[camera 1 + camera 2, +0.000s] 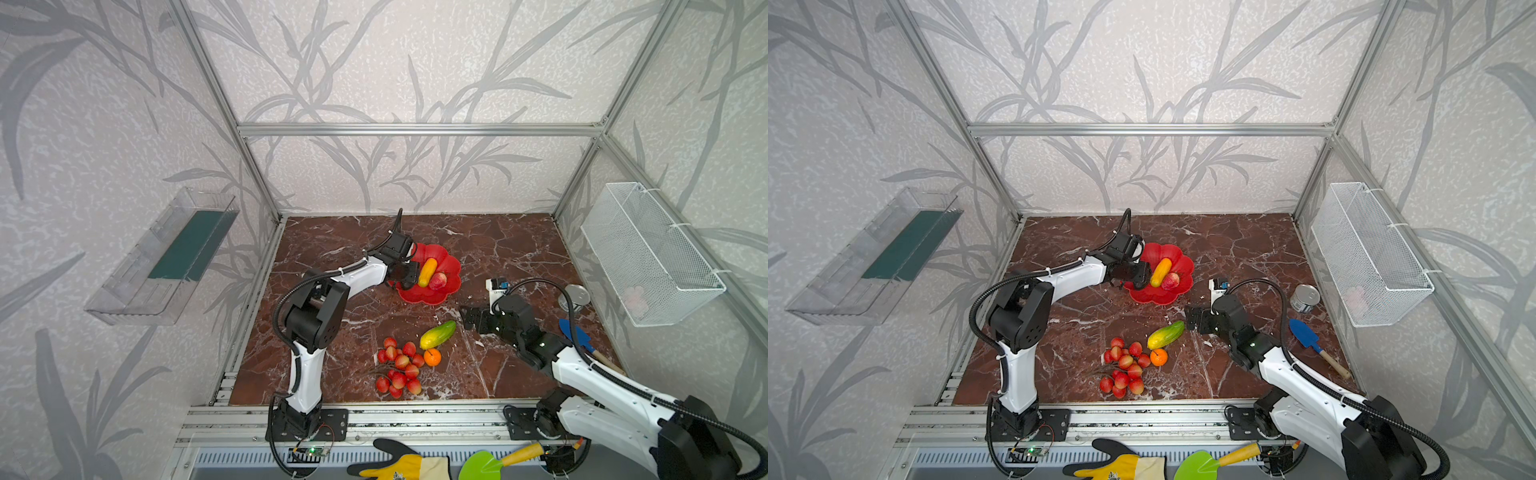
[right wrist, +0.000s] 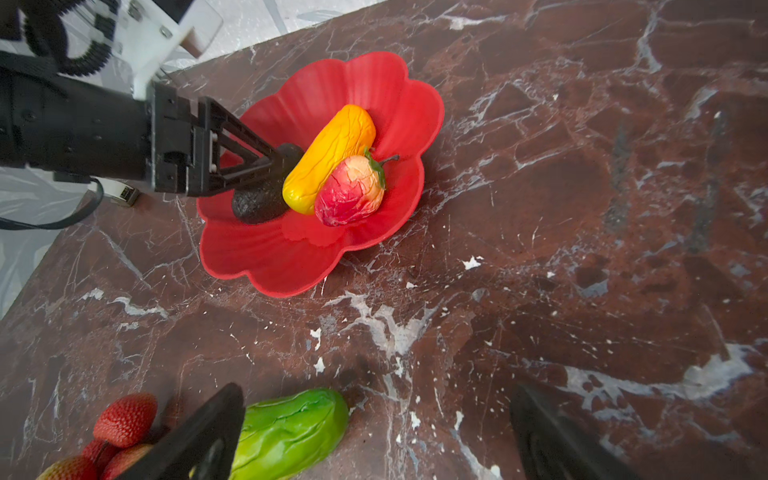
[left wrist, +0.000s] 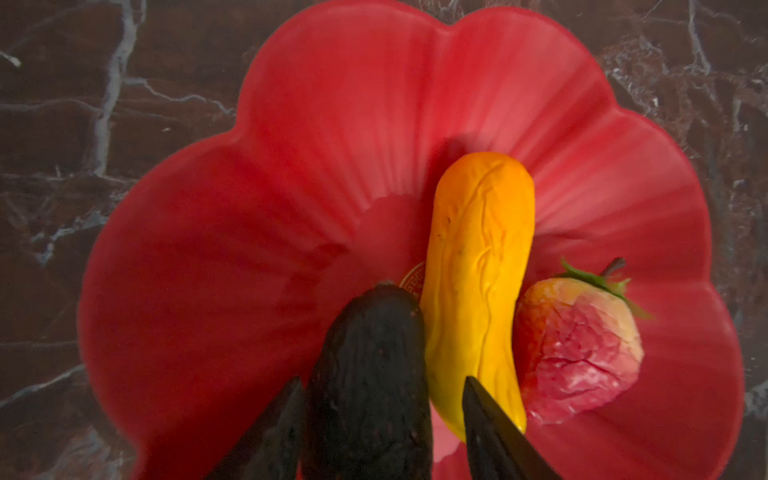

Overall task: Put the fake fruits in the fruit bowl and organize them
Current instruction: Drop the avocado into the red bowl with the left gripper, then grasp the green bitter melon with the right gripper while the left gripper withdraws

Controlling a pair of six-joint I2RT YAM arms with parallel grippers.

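Left wrist view: left gripper (image 3: 382, 380) fingers (image 3: 282, 424) are standing apart around the dark avocado (image 3: 365, 374), lying lower centre in the fruit bowl (image 3: 208, 249). Straight retreat is being advised, sparing the yellow-orange fruit (image 3: 478, 270).

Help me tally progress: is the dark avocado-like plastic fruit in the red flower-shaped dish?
In. The dark avocado-like fruit lies inside the red flower-shaped dish, beside the yellow-orange oblong fruit.

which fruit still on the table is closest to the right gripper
The green-yellow oblong plastic fruit; it lies just beside the right gripper, while the small orange and red ball bunch sit farther off.
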